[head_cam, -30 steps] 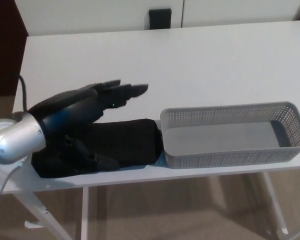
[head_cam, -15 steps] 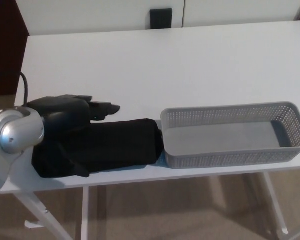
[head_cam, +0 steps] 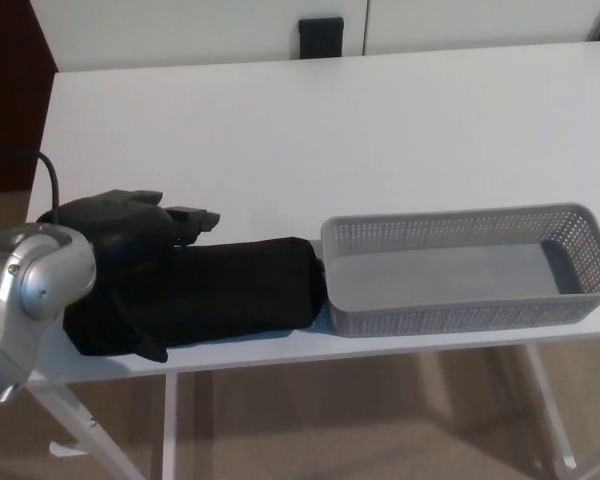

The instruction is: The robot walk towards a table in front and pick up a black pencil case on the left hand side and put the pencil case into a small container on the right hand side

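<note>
Left hand [head_cam: 130, 235] lowered from spread hover onto pencil case [head_cam: 240, 290] left end, now clamped round it. Case unlifted on worktop [head_cam: 280, 130]; lift toward container [head_cam: 460, 315] next.

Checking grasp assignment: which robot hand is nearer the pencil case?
Left. Left robot hand sits on the pencil case, at its left end; right robot hand is not in view.

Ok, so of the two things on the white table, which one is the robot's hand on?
The black fabric pencil case on the left: the left hand rests on its left end. The grey perforated plastic basket on the right is empty, with no hand near it.
</note>
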You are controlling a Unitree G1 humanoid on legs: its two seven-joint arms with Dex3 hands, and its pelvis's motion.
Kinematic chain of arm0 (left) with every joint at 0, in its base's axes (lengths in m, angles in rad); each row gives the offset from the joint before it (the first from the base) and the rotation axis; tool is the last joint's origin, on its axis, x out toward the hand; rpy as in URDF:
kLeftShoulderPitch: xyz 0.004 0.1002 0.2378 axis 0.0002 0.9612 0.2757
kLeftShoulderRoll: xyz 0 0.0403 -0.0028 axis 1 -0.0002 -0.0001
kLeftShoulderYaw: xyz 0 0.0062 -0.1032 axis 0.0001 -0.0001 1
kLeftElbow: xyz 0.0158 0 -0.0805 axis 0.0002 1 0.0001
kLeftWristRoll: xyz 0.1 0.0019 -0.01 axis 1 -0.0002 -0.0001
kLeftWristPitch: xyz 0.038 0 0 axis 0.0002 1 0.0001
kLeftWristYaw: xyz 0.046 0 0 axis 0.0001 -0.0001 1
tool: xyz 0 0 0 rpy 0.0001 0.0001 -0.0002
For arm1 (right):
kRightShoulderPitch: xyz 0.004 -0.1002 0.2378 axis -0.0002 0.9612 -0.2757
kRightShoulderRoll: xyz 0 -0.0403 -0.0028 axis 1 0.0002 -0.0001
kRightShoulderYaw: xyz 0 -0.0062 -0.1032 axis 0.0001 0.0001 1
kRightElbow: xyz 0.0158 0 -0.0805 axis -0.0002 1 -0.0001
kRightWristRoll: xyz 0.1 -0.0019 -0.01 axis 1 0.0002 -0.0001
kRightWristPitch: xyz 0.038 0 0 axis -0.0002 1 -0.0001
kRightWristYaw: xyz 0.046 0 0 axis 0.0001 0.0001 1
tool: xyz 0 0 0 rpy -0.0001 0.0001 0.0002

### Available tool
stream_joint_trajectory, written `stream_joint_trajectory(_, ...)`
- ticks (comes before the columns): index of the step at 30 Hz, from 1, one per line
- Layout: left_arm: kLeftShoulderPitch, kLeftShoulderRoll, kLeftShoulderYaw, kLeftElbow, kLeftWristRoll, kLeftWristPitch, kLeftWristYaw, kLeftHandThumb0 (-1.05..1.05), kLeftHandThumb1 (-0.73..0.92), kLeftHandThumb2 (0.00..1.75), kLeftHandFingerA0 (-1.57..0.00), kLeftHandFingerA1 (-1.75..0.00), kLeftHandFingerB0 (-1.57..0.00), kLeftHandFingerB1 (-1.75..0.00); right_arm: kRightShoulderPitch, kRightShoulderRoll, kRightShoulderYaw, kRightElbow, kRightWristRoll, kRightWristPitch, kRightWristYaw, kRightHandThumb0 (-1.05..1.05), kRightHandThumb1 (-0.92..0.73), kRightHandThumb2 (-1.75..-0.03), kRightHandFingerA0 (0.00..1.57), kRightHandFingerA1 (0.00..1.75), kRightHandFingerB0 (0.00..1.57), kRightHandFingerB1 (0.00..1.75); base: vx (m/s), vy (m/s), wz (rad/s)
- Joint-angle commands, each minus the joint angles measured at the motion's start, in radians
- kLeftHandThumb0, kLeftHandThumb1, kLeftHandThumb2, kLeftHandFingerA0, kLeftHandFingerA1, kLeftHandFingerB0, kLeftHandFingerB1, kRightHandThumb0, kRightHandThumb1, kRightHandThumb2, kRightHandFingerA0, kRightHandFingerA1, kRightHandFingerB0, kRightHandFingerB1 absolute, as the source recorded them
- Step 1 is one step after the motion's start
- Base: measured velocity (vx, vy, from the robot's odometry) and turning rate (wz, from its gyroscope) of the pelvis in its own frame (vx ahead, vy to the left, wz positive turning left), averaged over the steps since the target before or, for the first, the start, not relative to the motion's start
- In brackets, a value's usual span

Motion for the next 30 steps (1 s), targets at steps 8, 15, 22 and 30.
stream_joint_trajectory(8, -0.01, -0.075, -0.031, 0.158, 0.087, -0.018, 0.002, -0.66, 0.38, 0.83, 0.0, 0.0, 0.0, -0.04, 0.02, 0.001, -0.021, 0.015, 0.025, -0.007, 0.003, -0.18, -0.5, -0.54, 0.72, 0.53, 0.49, 0.44, 0.0, 0.0, 0.0)
stream_joint_trajectory(15, -0.019, -0.119, -0.047, 0.272, 0.108, -0.032, 0.03, -0.65, 0.38, 0.82, 0.0, 0.0, 0.0, -0.04, 0.036, 0.005, -0.026, 0.003, 0.027, -0.003, 0.008, -0.16, -0.5, -0.54, 0.69, 0.52, 0.49, 0.44, 0.0, 0.0, 0.0)
stream_joint_trajectory(22, -0.031, -0.177, -0.075, 0.417, 0.134, -0.053, 0.092, -0.66, 0.39, 0.81, 0.0, 0.0, 0.0, -0.04, 0.036, 0.015, -0.03, 0.009, 0.036, 0.002, 0.01, -0.17, -0.51, -0.54, 0.69, 0.53, 0.49, 0.44, 0.0, 0.0, 0.0)
stream_joint_trajectory(30, -0.039, -0.25, -0.085, 0.587, 0.128, -0.138, 0.199, -0.48, 0.35, 0.73, -0.44, -0.58, 0.0, -0.18, 0.016, 0.006, -0.028, 0.001, 0.03, 0.0, -0.006, -0.17, -0.5, -0.54, 0.71, 0.53, 0.51, 0.45, 0.0, 0.0, 0.0)
